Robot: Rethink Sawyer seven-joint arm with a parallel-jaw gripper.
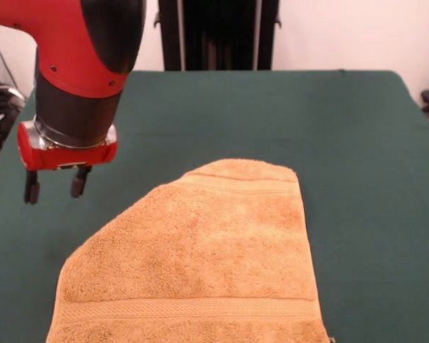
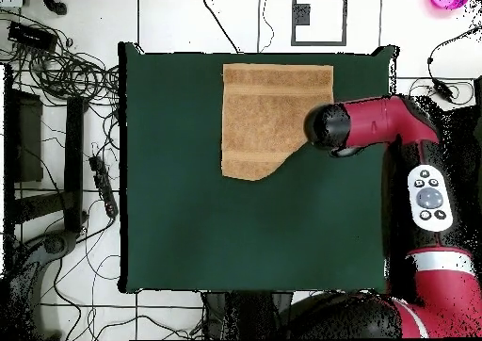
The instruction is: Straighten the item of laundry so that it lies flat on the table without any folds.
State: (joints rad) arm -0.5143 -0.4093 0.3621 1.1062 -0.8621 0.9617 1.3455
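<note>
The golden-orange towel point(image 1: 200, 250) lies on the dark green table point(image 1: 357, 143) at the near middle, and its near hem runs off the picture's bottom. Its far left corner is turned in, leaving a slanted edge there. One woven band shows near the far hem and another near the near hem. My gripper point(image 1: 55, 187) hangs above the table just left of that slanted edge, open and empty, not touching the towel. In the overhead view the towel point(image 2: 268, 111) lies by the table's point(image 2: 188, 215) top edge, and the arm's head point(image 2: 331, 130) hides the gripper.
A black frame point(image 1: 214, 32) stands behind the far table edge. In the overhead view the red arm point(image 2: 424, 196) runs along the table's right side. Cables point(image 2: 56, 69) and a black stand point(image 2: 42, 158) lie on the floor to the left.
</note>
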